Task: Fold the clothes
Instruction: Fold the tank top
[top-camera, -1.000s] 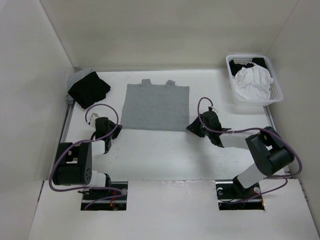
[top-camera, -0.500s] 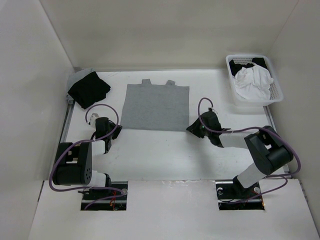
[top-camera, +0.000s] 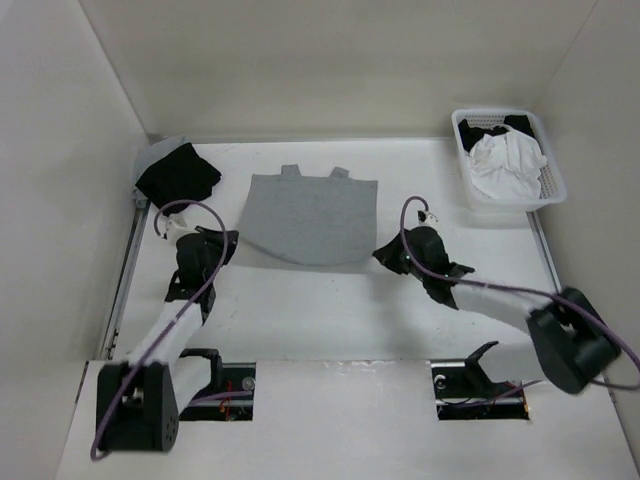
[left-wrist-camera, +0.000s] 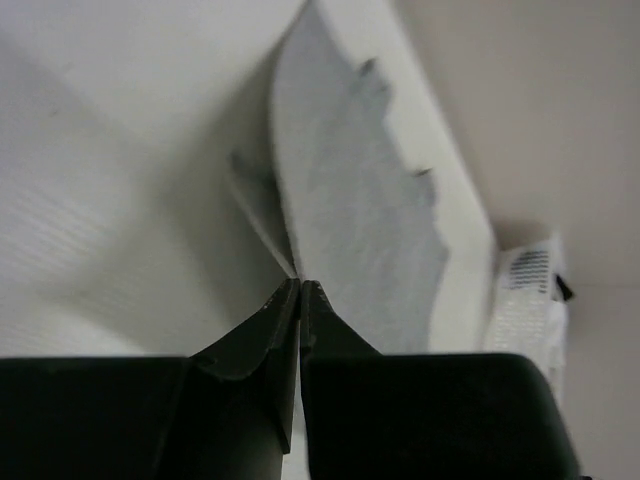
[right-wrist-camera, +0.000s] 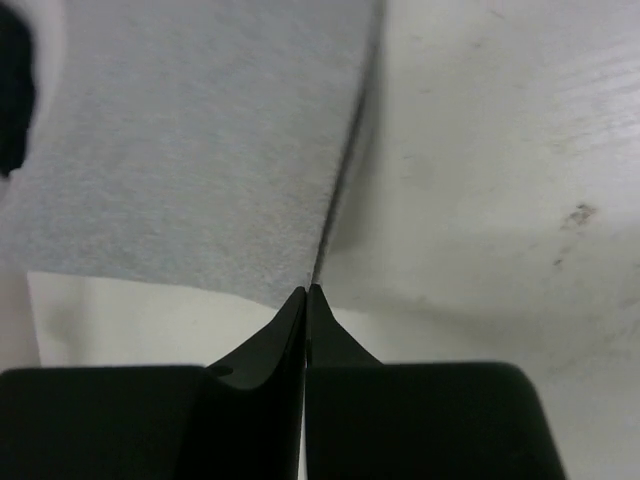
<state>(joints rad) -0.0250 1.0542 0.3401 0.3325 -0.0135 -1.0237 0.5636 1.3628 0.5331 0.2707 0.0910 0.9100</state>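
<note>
**Both pincers pinched on the near corners of the grey top**

We see the grey tank top (top-camera: 310, 218) lying spread in the middle of the white surface (top-camera: 330, 305), straps and scooped neck toward the far wall, hem toward the arms. Mostly flat. The near hem bows: its two corners sit pulled up and inward while the middle of the hem sags toward us.

The left pincer (top-camera: 226, 240) is at the near left corner of the top. In the left wrist view its jaws are pressed together with no gap, and the cloth edge runs right into the tips, lifted off the surface with a shadow beneath it. We call it clamped on the fabric.

The right pincer (top-camera: 384, 252) is at the near right corner. In the right wrist view the jaws meet the same way, tips closed on the side edge of the grey cloth, which stands a little off the surface there. Clamped on the fabric too.

A black garment (top-camera: 178, 176) is bunched in the far left corner, well apart from the top. A white basket (top-camera: 471, 196) stands at the far right and holds a crumpled white garment (top-camera: 505, 165) with something dark behind it.
</note>
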